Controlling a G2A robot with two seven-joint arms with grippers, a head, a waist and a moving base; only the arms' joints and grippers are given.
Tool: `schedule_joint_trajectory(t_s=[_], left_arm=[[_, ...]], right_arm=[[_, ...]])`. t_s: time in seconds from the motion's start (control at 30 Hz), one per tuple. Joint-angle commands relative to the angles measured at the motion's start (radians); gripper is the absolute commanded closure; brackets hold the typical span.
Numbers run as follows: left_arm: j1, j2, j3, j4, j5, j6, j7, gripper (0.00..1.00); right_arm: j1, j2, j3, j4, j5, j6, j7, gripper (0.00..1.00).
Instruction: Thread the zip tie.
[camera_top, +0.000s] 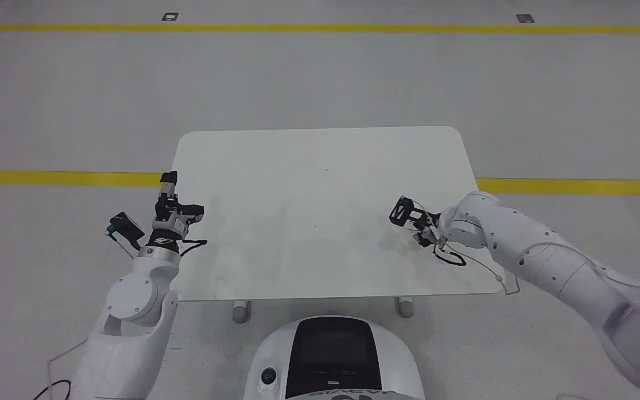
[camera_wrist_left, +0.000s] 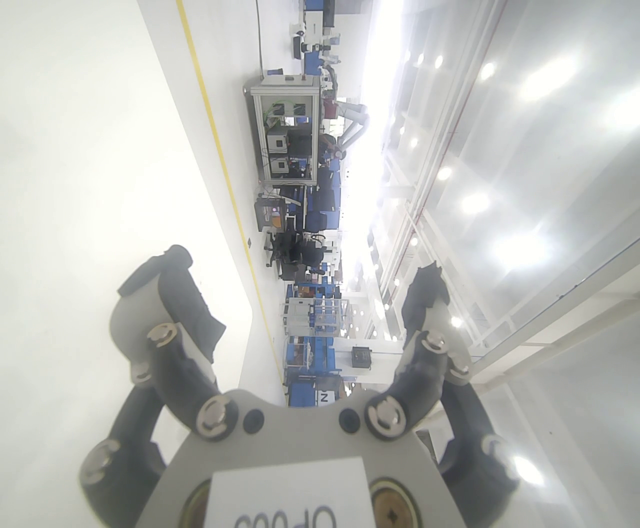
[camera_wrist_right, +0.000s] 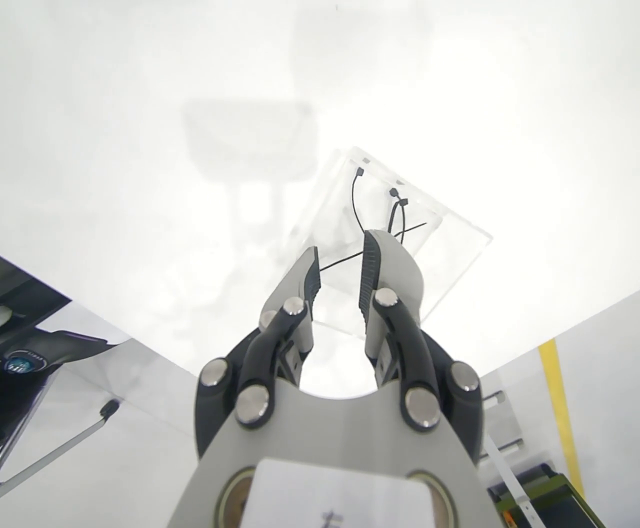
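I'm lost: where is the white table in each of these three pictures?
Top view: the white table fills the middle.
Left wrist view: pale surface beside the left gripper.
Right wrist view: bright surface beyond the right gripper.
Shared landmark: the yellow floor line past its edge.

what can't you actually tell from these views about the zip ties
- Right wrist view: the zip ties in the clear tray cross behind a finger of the right gripper; contact is hidden.
- Same view: tie heads too small to tell if threaded.
- Top view: tray and ties too faint against the white table.
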Motion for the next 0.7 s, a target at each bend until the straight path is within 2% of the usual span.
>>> schedule_joint_trajectory(t_s=[0.0, 0.2, 0.67], left_arm=[[0.0, 0.0, 0.0, 0.0, 0.0, 0.0, 0.0, 0.0], [0.0, 0.0, 0.0, 0.0, 0.0, 0.0, 0.0, 0.0], [0.0, 0.0, 0.0, 0.0, 0.0, 0.0, 0.0, 0.0]], right_arm=[[0.001, -0.004, 0.0, 0.005, 0.0, 0.0, 0.005, 0.8], [0.005, -0.014, 0.0, 0.022, -0.031, 0.0, -0.01, 0.82], [-0.001, -0.05, 0.0, 0.094, -0.058, 0.0, -0.056, 0.77]])
